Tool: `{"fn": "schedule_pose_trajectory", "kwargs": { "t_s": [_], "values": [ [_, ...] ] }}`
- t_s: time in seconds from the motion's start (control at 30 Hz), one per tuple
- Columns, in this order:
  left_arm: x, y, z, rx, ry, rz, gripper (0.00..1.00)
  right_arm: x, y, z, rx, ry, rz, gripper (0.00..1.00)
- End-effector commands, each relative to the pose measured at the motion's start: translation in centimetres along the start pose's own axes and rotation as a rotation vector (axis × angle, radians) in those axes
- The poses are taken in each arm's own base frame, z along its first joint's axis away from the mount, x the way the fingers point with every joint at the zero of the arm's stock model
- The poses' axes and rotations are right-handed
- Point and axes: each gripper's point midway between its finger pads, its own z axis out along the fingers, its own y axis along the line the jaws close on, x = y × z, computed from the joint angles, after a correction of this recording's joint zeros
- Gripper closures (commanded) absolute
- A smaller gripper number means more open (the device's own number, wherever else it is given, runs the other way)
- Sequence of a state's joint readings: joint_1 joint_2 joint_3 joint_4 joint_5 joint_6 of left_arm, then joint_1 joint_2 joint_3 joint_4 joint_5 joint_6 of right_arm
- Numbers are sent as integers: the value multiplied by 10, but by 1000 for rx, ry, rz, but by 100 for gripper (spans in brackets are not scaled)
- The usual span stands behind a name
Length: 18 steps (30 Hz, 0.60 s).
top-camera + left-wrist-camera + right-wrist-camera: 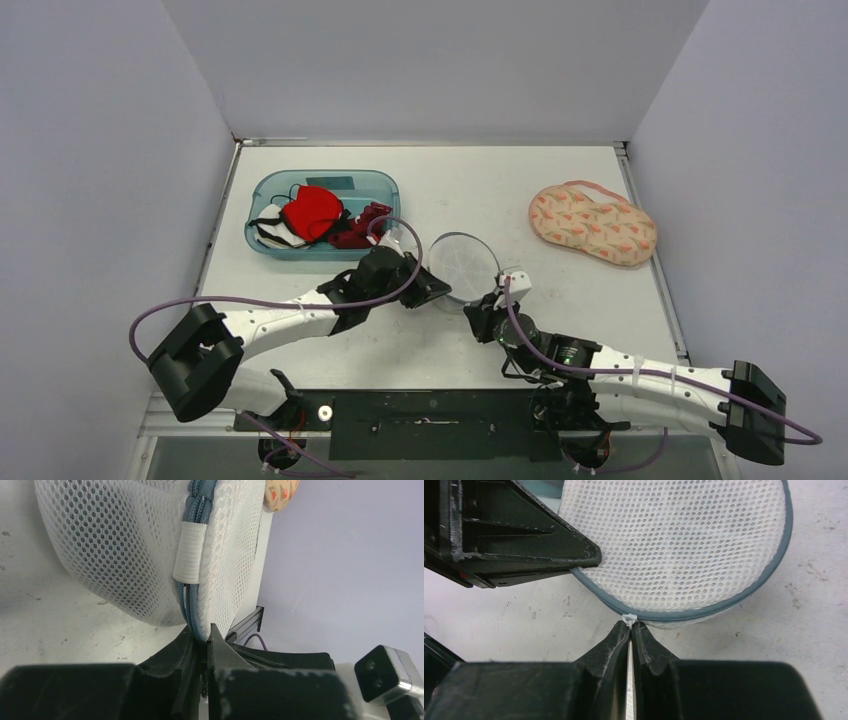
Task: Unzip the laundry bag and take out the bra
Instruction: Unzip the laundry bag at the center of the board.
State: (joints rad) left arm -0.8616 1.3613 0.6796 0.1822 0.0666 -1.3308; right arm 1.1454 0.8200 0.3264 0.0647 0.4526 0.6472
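The round white mesh laundry bag (462, 262), edged with a grey-blue zipper, sits mid-way across the white table (560, 310). The left gripper (202, 637) is clamped on its left zipper seam. The right gripper (630, 626) pinches the small white zipper pull (629, 617) at its near edge. The peach patterned bra (592, 222) lies far right, well apart.

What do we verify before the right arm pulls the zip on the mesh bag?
1. Left gripper shut on the laundry bag at its seam: ok.
2. Right gripper shut on the white zip pull: ok.
3. Zip closed along the stretch that shows: ok.
4. The two grippers apart, not touching each other: ok.
5. What lies inside the bag: cannot tell through the mesh.
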Motion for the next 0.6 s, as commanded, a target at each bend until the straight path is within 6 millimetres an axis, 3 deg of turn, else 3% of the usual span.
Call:
{"fn": "schedule_pose_trajectory", "kwargs": {
  "t_s": [0.0, 0.33, 0.57],
  "values": [
    [-12, -29, -9, 115, -14, 27, 100, -19, -11, -3, 80, -56, 24, 95],
    [-21, -23, -15, 110, 16, 66, 100, -25, -48, -8, 184, -72, 63, 95],
    [-35, -10, -18, 40, 23, 157, 100, -35, -39, -9, 102, -90, 20, 95]
  ]
}}
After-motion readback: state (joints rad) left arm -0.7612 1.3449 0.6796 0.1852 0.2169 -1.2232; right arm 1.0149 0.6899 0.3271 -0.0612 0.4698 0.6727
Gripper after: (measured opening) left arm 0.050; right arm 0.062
